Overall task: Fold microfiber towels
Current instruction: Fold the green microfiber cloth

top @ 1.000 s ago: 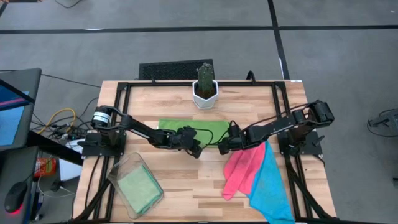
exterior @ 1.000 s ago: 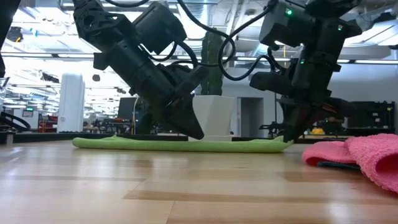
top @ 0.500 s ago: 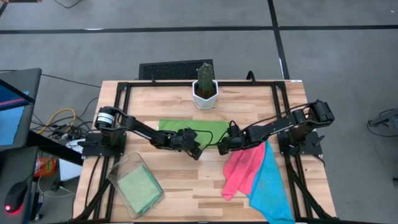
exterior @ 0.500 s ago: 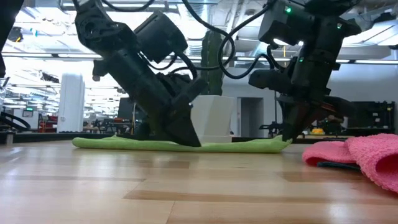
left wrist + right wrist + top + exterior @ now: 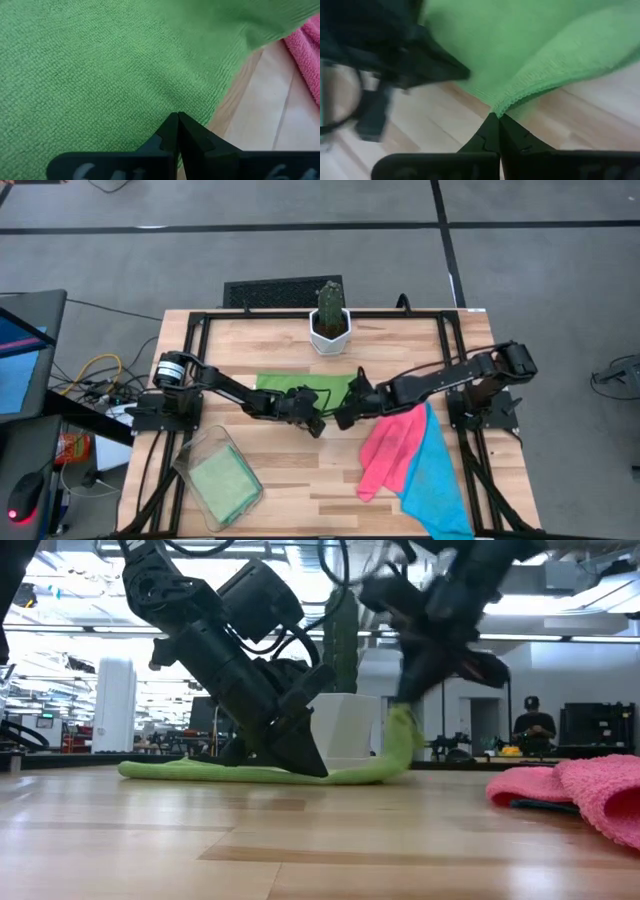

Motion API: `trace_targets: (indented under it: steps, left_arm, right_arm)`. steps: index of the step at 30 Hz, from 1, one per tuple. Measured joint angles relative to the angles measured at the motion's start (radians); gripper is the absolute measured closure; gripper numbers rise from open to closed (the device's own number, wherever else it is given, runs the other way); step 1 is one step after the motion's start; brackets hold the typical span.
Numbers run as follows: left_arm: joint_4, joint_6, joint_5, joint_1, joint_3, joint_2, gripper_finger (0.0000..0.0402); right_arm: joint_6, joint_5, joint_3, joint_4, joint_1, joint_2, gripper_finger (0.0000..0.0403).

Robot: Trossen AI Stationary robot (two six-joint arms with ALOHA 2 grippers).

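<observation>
A light green microfiber towel (image 5: 300,385) lies spread on the table in front of the cactus pot. My left gripper (image 5: 318,424) is shut, with its tip down on the towel near the near right edge. My right gripper (image 5: 343,417) is shut on the towel's right end, which curls up off the table (image 5: 398,740). A hot pink towel (image 5: 385,448) lies crumpled on a sky blue towel (image 5: 437,480) at the near right. Another green towel (image 5: 222,483) lies in the clear bin. My left gripper presses its shut fingertips (image 5: 177,122) down on the green towel close to its edge (image 5: 200,107), slanting down from the table's left. The cloth lies flat on the table under them. My right gripper pinches the green towel's hemmed edge (image 5: 509,104) between its two fingers, slanting down from the table's right. That end is lifted clear and hangs below the fingers in a curve (image 5: 395,745); the rest of the towel lies on the table.
A white pot with a cactus (image 5: 330,328) stands at the far middle, just behind the green towel. The clear plastic bin (image 5: 200,455) sits at the near left. Bare wood lies in the near middle. People and equipment show in the room behind.
My right gripper has risen and gone toward the table's left, staying shut on the green towel. The towel's right end, flat on the table before, is lifted and curled up. The rest of the towel has stayed flat under my left gripper.
</observation>
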Motion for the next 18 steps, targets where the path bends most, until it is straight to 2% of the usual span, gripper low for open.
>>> trace_targets:
  steps: [4,10,18]
  left_arm:
    - [0.008,0.0,0.01,0.0,-0.001,0.0,0.0402]
    - [0.023,-0.005,0.014,0.0,-0.002,0.001,0.0402]
    - [0.035,-0.004,0.033,0.0,-0.003,0.003,0.0402]
  right_arm:
    - [-0.065,0.0,0.039,0.042,-0.009,0.009,0.0386]
    - [-0.07,-0.037,0.042,0.161,-0.019,0.079,0.0385]
    - [-0.107,-0.076,0.095,0.197,-0.019,0.182,0.0383]
